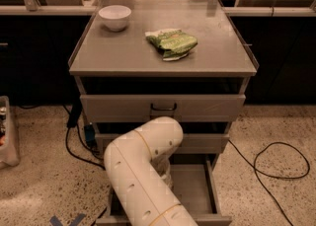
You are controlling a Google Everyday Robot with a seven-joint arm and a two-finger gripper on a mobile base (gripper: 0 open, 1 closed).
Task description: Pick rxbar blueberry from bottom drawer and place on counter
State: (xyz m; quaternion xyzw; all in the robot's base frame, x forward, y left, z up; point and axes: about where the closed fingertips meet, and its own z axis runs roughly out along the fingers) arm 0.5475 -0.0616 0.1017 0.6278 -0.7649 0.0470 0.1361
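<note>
Speckled beige floor (34,185) filled the lower frame, with a black cable (256,161) looping at lower right. Dark cupboards (34,57) under a pale ledge (44,10) crossed the top.

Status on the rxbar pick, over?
Gripper out of sight behind the arm, which reaches into the open bottom drawer. Rxbar blueberry not visible. Counter holds white bowl and green bag.

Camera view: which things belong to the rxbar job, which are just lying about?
Job: bottom drawer, open; counter; arm bent down into the drawer, gripper hidden behind it; rxbar blueberry not visible.
Lying about: white bowl and green bag on the counter; black cable on the floor.
</note>
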